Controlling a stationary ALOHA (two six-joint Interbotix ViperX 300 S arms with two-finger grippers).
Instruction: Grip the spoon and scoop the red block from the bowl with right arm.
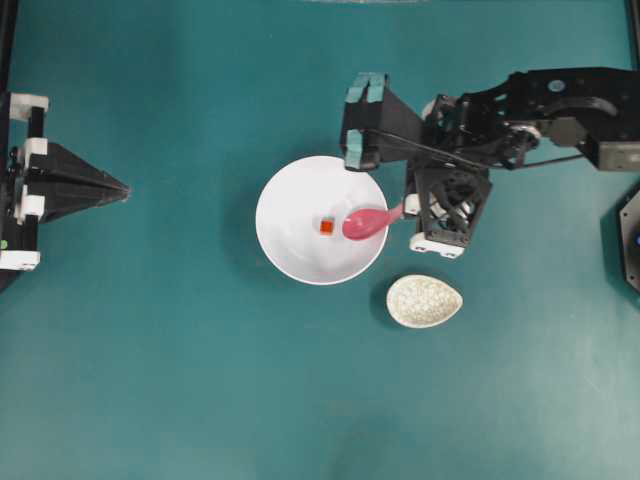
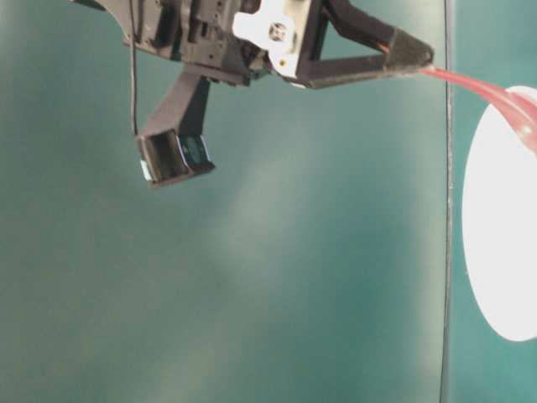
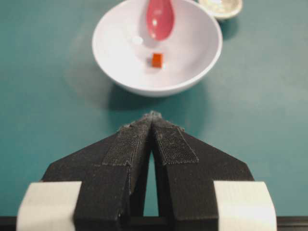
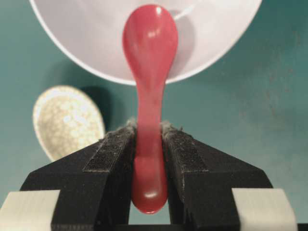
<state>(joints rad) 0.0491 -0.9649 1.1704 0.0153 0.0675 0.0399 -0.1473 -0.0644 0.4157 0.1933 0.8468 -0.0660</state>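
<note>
Padded fingers of your right gripper (image 4: 150, 139) clamp the handle of the glossy pink soup spoon (image 4: 149, 86), its oval scoop hanging over the wide white bowl (image 1: 290, 250). Your tiny red-orange cube (image 1: 326, 227) sits on the bowl's floor just beside the scoop, seemingly untouched. Your left gripper (image 3: 152, 126) rests pinched together, well apart, beside nothing.

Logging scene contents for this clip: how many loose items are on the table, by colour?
White: 1, bowl
Pink: 1, spoon
Red: 1, block
Beige: 1, dish
Total: 4
</note>
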